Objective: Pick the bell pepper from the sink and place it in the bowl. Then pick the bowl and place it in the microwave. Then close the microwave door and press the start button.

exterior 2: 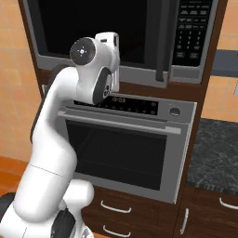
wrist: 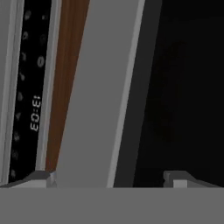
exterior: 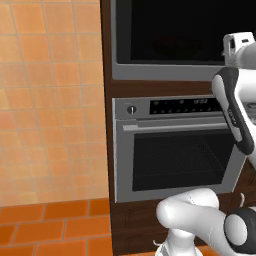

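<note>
The microwave (exterior: 170,35) fills the top of the cabinet column, with its wide black glass microwave door (exterior 2: 93,28) and a keypad strip (exterior 2: 190,30) on the right. The door appears to lie flat against the front. My hand is raised right in front of the microwave's lower steel trim (wrist: 92,109). In the hand view my gripper (wrist: 109,178) is open, its fingertips (wrist: 41,177) far apart with nothing between them, pointing at the trim and the black glass (wrist: 183,87). The bell pepper, the sink and the bowl are out of view.
A steel wall oven (exterior: 175,155) with a bar handle (exterior 2: 121,122) sits directly under the microwave. Wooden drawers (exterior 2: 116,209) lie below it. A dark stone counter (exterior 2: 214,158) runs to the right. An orange tiled wall (exterior: 50,100) and floor (exterior: 50,225) lie to the left.
</note>
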### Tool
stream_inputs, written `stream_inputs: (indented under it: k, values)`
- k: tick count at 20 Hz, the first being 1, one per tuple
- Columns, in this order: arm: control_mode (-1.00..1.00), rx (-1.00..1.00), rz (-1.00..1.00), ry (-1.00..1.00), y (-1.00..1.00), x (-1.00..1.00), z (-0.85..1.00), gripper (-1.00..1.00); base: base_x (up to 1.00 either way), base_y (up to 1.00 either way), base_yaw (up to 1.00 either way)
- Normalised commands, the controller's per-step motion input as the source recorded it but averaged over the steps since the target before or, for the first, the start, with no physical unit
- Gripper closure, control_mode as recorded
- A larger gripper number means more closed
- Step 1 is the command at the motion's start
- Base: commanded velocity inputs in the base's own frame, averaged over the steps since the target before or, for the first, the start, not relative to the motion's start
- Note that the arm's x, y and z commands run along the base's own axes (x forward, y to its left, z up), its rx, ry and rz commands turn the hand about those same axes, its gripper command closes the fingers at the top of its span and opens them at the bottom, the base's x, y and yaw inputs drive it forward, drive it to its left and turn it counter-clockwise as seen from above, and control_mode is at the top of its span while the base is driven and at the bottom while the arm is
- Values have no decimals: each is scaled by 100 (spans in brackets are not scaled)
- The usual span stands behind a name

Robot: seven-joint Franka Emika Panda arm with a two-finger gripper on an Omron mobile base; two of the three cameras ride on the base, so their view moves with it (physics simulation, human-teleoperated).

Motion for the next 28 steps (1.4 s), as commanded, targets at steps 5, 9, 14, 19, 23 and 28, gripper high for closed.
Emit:
stream_inputs:
  k: [5, 9, 14, 19, 23, 28]
  values:
    - [-100, 8, 11, 5, -1, 82, 0, -100, 0, 0, 0]
    - [-100, 4, 7, 8, 7, 74, 0, -100, 0, 0, 0]
    - [-100, 1, 9, 5, 6, 25, -16, -100, 0, 0, 0]
    - [-100, 1, 5, -13, -6, -83, -27, -100, 0, 0, 0]
    - [-100, 9, 0, -21, -25, -100, -3, -100, 0, 0, 0]
    - [-100, 15, 0, -3, -53, -100, -7, -100, 0, 0, 0]
